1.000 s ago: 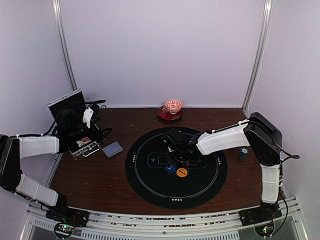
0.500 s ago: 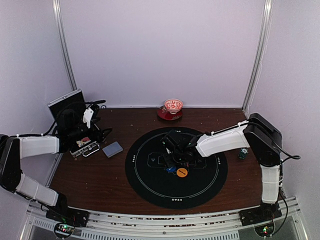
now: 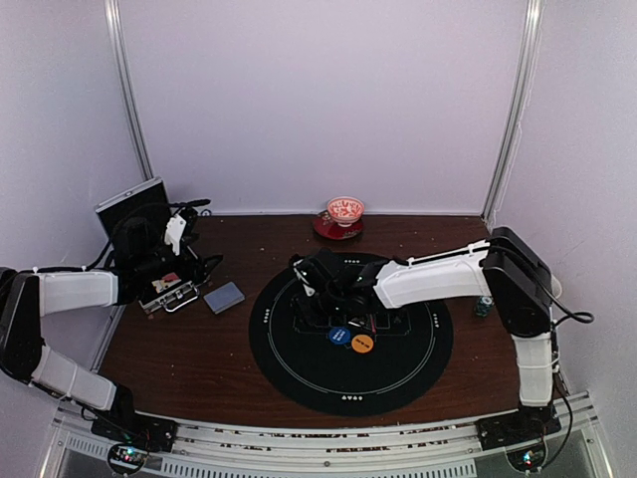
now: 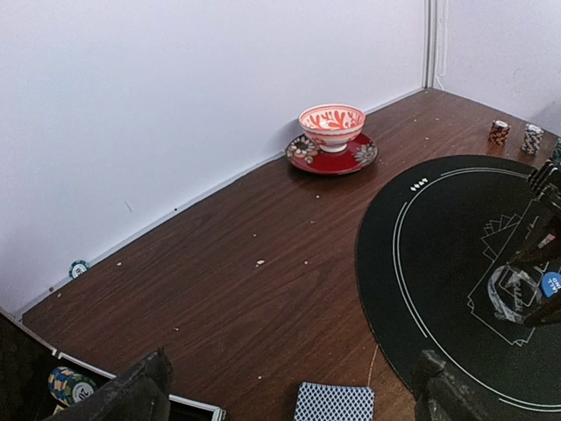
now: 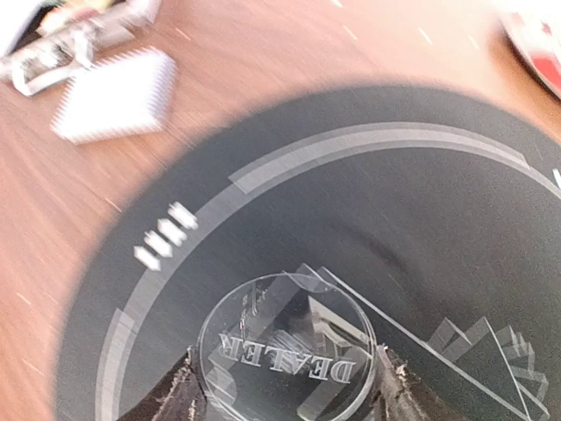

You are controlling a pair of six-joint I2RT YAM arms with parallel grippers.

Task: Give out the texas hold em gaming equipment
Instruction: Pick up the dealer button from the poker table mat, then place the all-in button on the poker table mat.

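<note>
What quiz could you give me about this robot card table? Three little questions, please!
1. True or false: the bowl stands on the black mat.
2. Which colour is the disc lying beside the orange disc? A green, B blue, C pink.
3. What is the right gripper holding?

Key:
1. False. It sits on a red saucer behind the mat.
2. B, the blue disc.
3. A clear disc that says DEALER.
</note>
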